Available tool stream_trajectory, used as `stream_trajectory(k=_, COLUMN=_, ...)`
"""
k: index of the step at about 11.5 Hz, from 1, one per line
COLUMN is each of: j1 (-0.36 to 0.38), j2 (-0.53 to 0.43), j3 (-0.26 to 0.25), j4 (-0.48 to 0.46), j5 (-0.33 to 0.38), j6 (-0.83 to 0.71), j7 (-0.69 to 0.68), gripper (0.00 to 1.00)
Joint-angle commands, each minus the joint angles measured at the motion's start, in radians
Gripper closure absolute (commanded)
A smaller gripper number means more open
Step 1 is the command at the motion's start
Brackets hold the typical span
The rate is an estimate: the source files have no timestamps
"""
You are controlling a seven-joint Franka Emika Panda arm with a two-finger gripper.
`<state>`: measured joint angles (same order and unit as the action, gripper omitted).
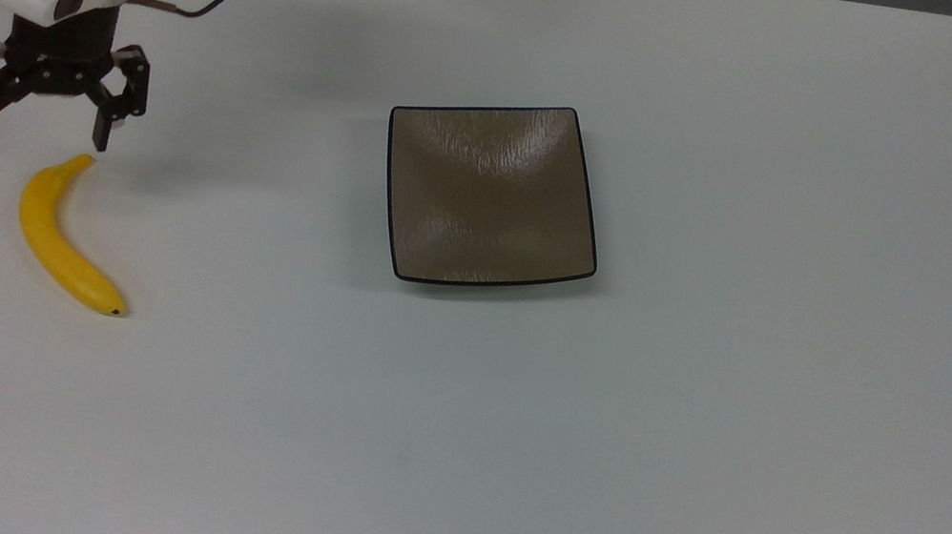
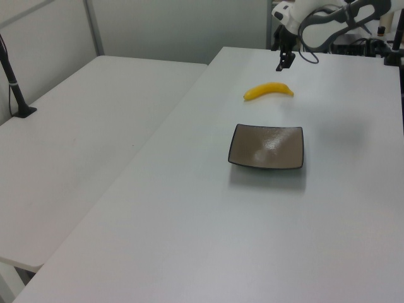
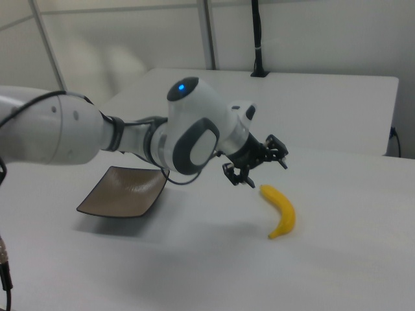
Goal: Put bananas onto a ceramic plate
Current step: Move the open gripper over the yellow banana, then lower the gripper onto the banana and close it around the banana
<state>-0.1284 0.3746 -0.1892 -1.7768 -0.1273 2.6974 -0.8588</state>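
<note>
The end effector point(image 1: 41, 136), fingers spread wide and empty, hovers above the white counter point(image 1: 698, 440) with the banana point(image 1: 60, 241) just below it in the top view's frame, so centring over its thick middle should steady the grasp before the plate point(image 1: 488, 197).

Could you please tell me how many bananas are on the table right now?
1. The banana lies on the table at the top view's left, apart from the plate.
</note>
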Motion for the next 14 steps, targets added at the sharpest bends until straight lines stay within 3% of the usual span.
stream_trajectory(k=1, j1=-0.026, j2=0.093, j3=-0.001, j4=0.029, j5=-0.005, j6=0.131, j7=-0.059, gripper=0.0)
stream_trajectory(k=8, j1=-0.033, j2=0.24, j3=0.001, j4=0.094, j5=-0.011, j6=0.154, j7=-0.065, gripper=0.0)
stream_trajectory(k=11, j1=-0.033, j2=0.256, j3=0.001, j4=0.117, j5=-0.008, j6=0.154, j7=-0.059, gripper=0.0)
stream_trajectory(k=12, j1=-0.033, j2=0.257, j3=0.001, j4=0.117, j5=-0.008, j6=0.154, j7=-0.057, gripper=0.08)
stream_trajectory(k=14, j1=-0.033, j2=0.267, j3=0.001, j4=0.12, j5=-0.008, j6=0.154, j7=-0.055, gripper=0.11)
